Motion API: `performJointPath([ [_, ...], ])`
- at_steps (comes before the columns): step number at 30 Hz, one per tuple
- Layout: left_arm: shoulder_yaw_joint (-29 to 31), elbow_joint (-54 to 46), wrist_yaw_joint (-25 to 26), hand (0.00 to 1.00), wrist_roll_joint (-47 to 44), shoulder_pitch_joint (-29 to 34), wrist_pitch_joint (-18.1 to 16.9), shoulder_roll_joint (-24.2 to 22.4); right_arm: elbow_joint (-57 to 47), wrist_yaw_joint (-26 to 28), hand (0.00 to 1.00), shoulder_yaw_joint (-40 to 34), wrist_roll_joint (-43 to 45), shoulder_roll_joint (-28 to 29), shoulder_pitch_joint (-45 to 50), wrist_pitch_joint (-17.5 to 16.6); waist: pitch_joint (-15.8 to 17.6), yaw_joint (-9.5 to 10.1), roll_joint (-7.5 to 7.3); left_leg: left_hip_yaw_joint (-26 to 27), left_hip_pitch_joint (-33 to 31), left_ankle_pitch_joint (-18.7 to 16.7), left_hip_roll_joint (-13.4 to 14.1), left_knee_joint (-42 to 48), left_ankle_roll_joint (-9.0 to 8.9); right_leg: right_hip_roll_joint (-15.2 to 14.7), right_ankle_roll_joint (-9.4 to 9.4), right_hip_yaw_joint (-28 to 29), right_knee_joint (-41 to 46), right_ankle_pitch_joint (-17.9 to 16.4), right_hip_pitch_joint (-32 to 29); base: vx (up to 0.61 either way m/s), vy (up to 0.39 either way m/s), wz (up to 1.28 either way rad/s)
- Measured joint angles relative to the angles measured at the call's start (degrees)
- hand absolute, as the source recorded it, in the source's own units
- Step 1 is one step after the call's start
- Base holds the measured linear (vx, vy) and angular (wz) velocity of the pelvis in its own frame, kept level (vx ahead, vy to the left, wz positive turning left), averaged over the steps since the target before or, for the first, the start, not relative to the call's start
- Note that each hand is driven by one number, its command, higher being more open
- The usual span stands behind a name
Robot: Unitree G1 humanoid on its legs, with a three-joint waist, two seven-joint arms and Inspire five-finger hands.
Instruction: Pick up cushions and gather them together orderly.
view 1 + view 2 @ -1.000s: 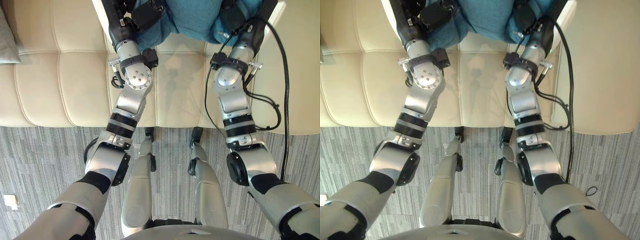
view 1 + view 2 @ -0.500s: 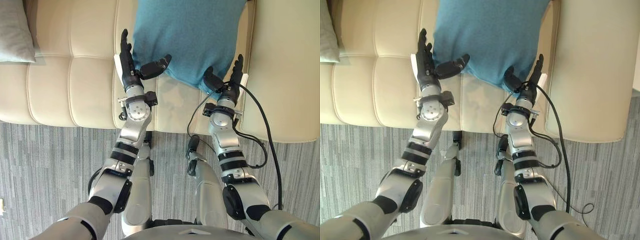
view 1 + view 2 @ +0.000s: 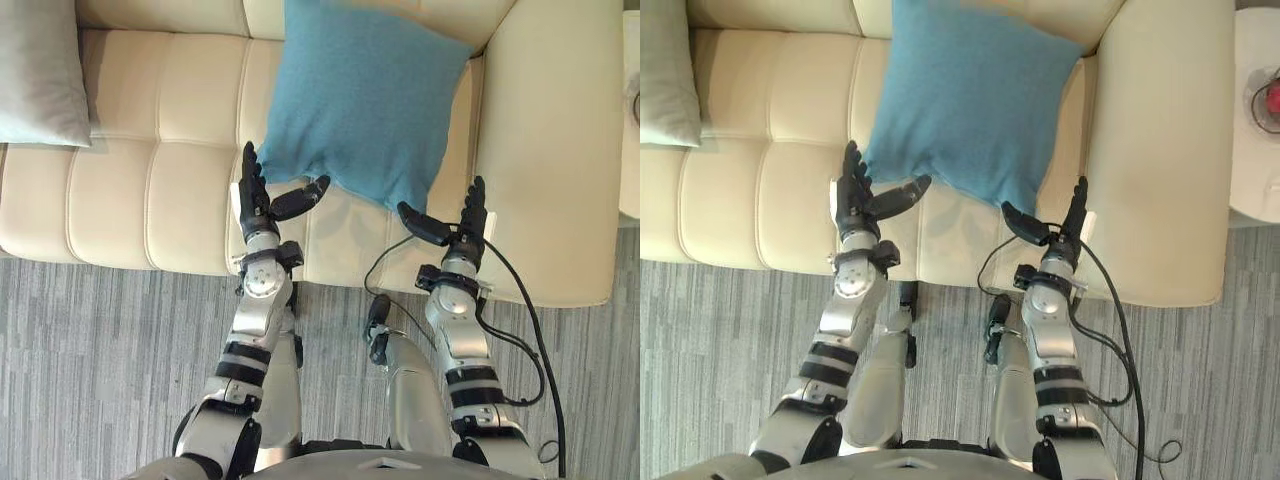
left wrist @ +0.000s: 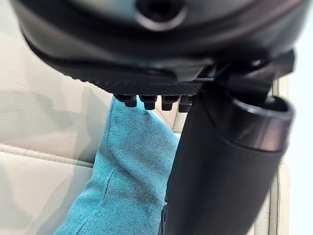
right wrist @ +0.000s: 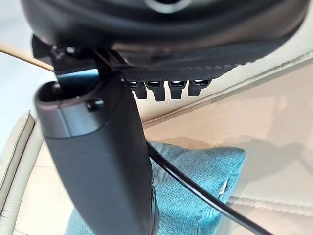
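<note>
Cream sofa [image 3: 150, 180] | teal cushion [image 3: 365, 110] rests on the seat at upper centre, grey cushion [image 3: 40, 70] well apart at upper left | left hand [image 3: 255, 195] and right hand [image 3: 462, 228] flank its lower corners, fingers straight, thumbs spread, holding nothing | step: cushions seemingly not yet gathered | next: likely drawing both hands back from the teal cushion, leaving it on the seat

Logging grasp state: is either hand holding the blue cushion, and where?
Nothing is held: left hand and right hand are open by the lower corners of the blue cushion.
</note>
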Motion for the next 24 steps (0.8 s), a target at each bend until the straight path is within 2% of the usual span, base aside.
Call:
performJointPath([
  [5,1.03,-1.34,-3.59,1.00,-0.02,8.74,0.01,2.27,-0.26,5.36,1.00,0.03,-0.01,-1.05,7.99,-0.53,-3.25,-0.26,-0.55,0.60,3.21,-1.43,-0.02,-0.18,-0.05,0.54,0.41,0.22,-0.96,-1.13,3.30,0.10,-0.044,-0.04],
  [8,0.92,-1.45,-7.65,1.00,0.06,15.56,-0.01,4.75,-0.19,9.45,1.00,0.37,-0.25,-1.64,14.74,-0.83,-7.03,-0.53,-0.62,1.18,6.04,-2.20,0.11,-1.72,-0.02,0.98,0.63,0.38,-3.09,-1.57,6.03,0.14,-0.013,-0.07],
  [10,0.88,-0.14,-10.57,1.00,0.42,20.60,-0.56,6.57,1.52,12.22,1.00,1.27,-0.61,-3.10,19.23,-2.53,-10.12,-1.33,-0.66,1.47,8.10,-2.31,0.12,-3.59,0.03,1.28,0.93,0.39,-5.42,-1.43,8.21,0.15,0.011,-0.04],
  [16,0.79,13.89,-16.07,1.00,5.15,24.72,-0.93,8.72,14.48,16.54,1.00,3.49,-6.66,-4.95,21.16,-4.77,-14.68,-2.74,-0.42,2.19,13.05,-2.41,-0.12,-6.01,0.18,1.99,2.22,0.15,-13.87,1.14,15.82,0.13,0.042,-0.01],
  [19,0.94,20.16,-17.03,1.00,7.47,25.47,-0.92,9.25,19.75,17.42,1.00,5.10,-9.57,-5.21,21.12,-5.76,-16.32,-2.80,-0.01,2.90,14.80,-2.44,-0.24,-6.95,0.22,2.27,2.47,0.39,-17.01,2.49,18.25,0.04,0.039,-0.09],
  [20,0.94,24.27,-17.55,1.00,8.59,25.52,-0.92,9.29,23.30,17.83,1.00,5.56,-11.02,-5.31,21.05,-6.10,-16.96,-2.83,0.55,2.93,15.92,-2.61,-0.41,-7.23,0.48,2.31,2.66,0.36,-18.52,3.14,19.90,0.02,0.037,-0.04],
  [24,1.02,29.41,-17.65,1.00,10.64,25.63,-0.90,9.28,29.24,18.05,1.00,5.63,-12.03,-5.65,20.92,-6.23,-18.11,-2.87,1.21,2.98,17.35,-2.80,-0.61,-7.82,0.70,2.32,2.88,0.42,-19.85,3.86,21.53,-0.03,0.039,-0.02],
])
